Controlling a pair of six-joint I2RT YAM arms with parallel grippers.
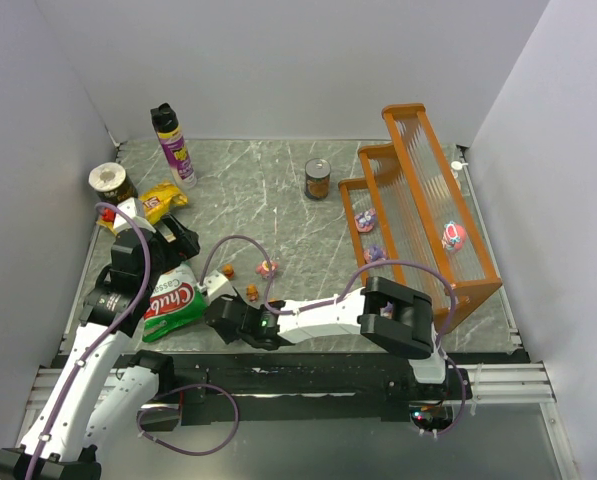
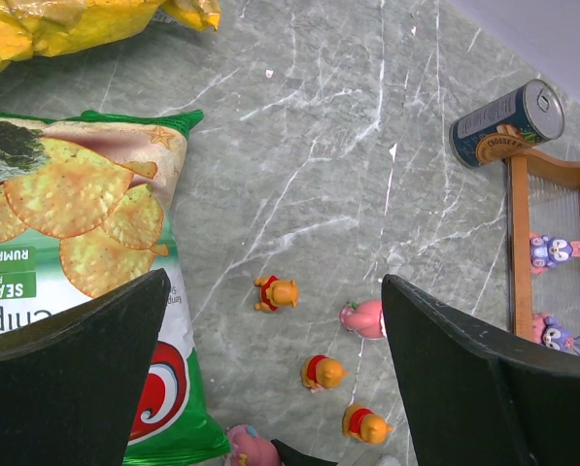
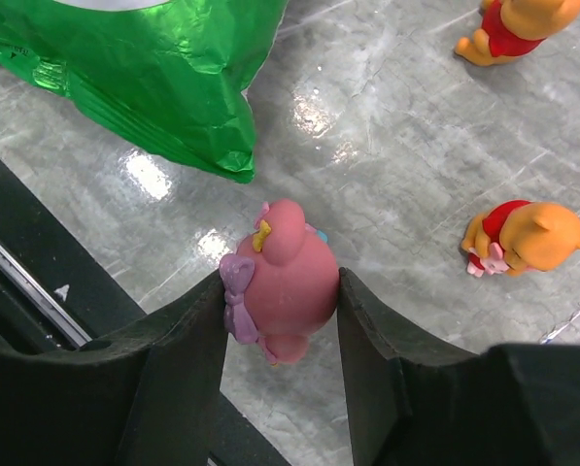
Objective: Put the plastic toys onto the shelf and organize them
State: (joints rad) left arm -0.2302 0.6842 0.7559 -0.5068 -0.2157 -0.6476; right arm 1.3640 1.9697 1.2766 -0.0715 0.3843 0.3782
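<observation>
Left gripper [image 2: 275, 281] with fingers wide apart over the green chip bag [image 2: 76, 223], orange bear figurines [image 2: 276, 292] loose on the marble table [image 1: 278, 200], right gripper [image 3: 280, 281] clamped on a pink figurine [image 3: 291, 257] beside the bag, orange-brown shelf [image 1: 402, 110] far right holding purple figurines [image 1: 366, 221].

Bright, even overhead light leaves white glare patches on the glossy table [image 3: 152, 177].
</observation>
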